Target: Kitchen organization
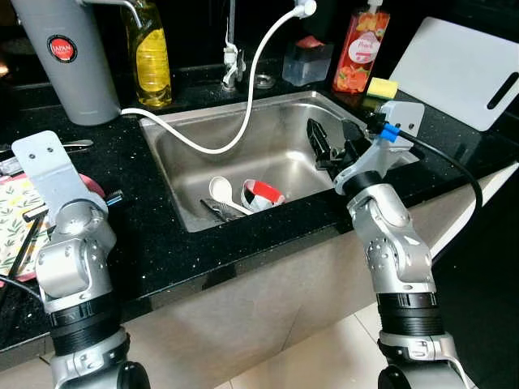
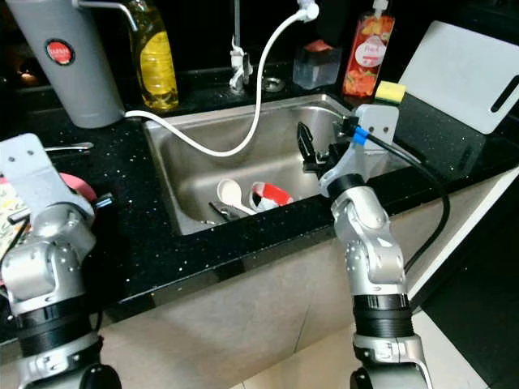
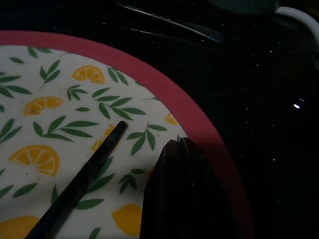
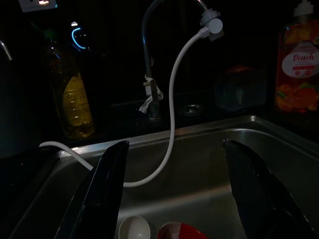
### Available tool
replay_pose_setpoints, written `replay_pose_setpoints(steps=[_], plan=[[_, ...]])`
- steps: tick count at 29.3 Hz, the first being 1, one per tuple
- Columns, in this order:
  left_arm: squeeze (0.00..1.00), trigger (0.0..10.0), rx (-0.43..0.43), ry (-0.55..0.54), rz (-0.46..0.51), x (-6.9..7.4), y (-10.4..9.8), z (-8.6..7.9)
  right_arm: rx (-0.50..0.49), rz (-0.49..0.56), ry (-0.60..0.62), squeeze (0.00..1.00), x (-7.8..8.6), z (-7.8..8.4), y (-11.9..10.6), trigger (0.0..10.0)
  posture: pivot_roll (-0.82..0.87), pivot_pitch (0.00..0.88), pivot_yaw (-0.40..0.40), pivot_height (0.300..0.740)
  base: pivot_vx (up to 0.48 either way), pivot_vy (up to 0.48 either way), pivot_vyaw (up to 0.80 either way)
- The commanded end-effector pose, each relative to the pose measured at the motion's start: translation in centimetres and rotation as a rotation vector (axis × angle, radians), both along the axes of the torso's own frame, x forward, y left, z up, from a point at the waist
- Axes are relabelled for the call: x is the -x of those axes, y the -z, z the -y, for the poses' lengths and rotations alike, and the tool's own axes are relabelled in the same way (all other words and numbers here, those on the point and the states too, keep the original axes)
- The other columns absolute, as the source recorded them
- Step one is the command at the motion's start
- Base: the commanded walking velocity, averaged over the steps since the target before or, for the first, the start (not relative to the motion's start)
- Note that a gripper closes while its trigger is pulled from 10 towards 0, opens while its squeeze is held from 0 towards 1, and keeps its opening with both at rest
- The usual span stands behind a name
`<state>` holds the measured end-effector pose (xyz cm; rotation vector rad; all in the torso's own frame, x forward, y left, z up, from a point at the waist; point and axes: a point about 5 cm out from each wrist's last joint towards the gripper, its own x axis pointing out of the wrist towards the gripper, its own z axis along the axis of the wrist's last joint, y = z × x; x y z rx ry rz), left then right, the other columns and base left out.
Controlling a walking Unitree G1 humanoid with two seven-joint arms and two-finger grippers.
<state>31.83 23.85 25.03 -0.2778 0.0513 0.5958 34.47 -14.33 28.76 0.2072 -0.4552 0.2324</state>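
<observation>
A steel sink (image 1: 182,162) holds a red-and-white bowl (image 1: 263,194), a white spoon (image 1: 220,190) and some metal utensils (image 1: 217,211). My right gripper (image 1: 332,146) hangs open over the sink's right side, a little above and to the right of the bowl, with nothing between its fingers (image 4: 99,189). At the far left, a lemon-patterned plate with a red rim (image 3: 199,124) lies on the black counter. A black chopstick (image 3: 79,181) rests on it. My left gripper (image 3: 177,144) is shut just above the plate's edge, holding nothing.
A white hose (image 1: 243,105) loops from the faucet into the sink. Behind stand a grey flask (image 1: 69,57), a yellow oil bottle (image 1: 152,61), a peach soap bottle (image 1: 361,53), a yellow sponge (image 1: 381,87) and a white cutting board (image 1: 458,69).
</observation>
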Motion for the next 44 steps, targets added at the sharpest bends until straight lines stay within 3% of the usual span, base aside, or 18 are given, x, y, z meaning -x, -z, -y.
replay_pose_setpoints(steps=[1, 6, 9, 14, 16, 23, 28, 31, 44], plan=[[0.00, 10.0, 0.065, 0.066, -0.111, -0.5, 2.3, 0.6, 0.001, 0.000, 0.011, 0.00, 0.1, 0.2, 0.0, 10.0, -0.09, 0.136, -0.022, 0.740, 0.000, 0.000, 0.00], [0.00, 10.0, 0.099, 0.164, -0.153, -1.0, 2.9, 1.5, 0.003, 0.002, 0.004, 0.00, 0.1, 0.2, 0.0, 10.0, -0.09, 0.136, -0.022, 0.740, 0.000, 0.000, 0.00], [0.00, 10.0, 0.100, 0.162, -0.154, -1.0, 2.8, 1.5, 0.015, 0.011, -0.032, 0.00, 0.3, -0.2, -0.2, 10.0, -0.09, 0.137, -0.021, 0.740, 0.000, 0.000, 0.00], [0.00, 10.0, 0.113, 0.154, -0.158, -1.0, 2.9, 1.6, 0.077, 0.042, -0.209, 0.00, 1.3, -2.0, -0.5, 10.0, -0.09, 0.138, -0.020, 0.740, 0.000, 0.000, 0.00], [0.00, 10.0, 0.125, 0.157, -0.154, -1.0, 2.9, 1.6, 0.162, 0.049, -0.346, 0.00, 2.3, -3.5, -0.3, 10.0, -0.09, 0.137, -0.022, 0.740, 0.000, 0.000, 0.00], [0.00, 10.0, 0.180, 0.185, -0.134, -1.2, 2.8, 1.9, 0.284, 0.063, -0.497, 0.00, 3.6, -5.2, 0.4, 10.0, -0.09, 0.134, -0.026, 0.740, 0.000, 0.000, 0.00], [0.00, 10.0, 0.214, 0.228, -0.122, -1.4, 2.7, 2.3, 0.305, 0.069, -0.544, 0.00, 4.1, -5.6, 0.5, 10.0, -0.09, 0.134, -0.026, 0.740, 0.000, 0.000, 0.00], [0.00, 10.0, 0.269, 0.308, -0.115, -1.6, 2.7, 3.2, 0.313, 0.070, -0.567, 0.00, 4.4, -5.8, 0.5, 10.0, -0.09, 0.132, -0.025, 0.740, 0.000, 0.000, 0.00], [0.00, 10.0, 0.297, 0.482, -0.087, -2.3, 1.8, 5.4, 0.314, 0.066, -0.574, 0.00, 4.5, -5.5, 0.4, 10.0, -0.10, 0.129, -0.024, 0.740, 0.000, 0.000, 0.00]])
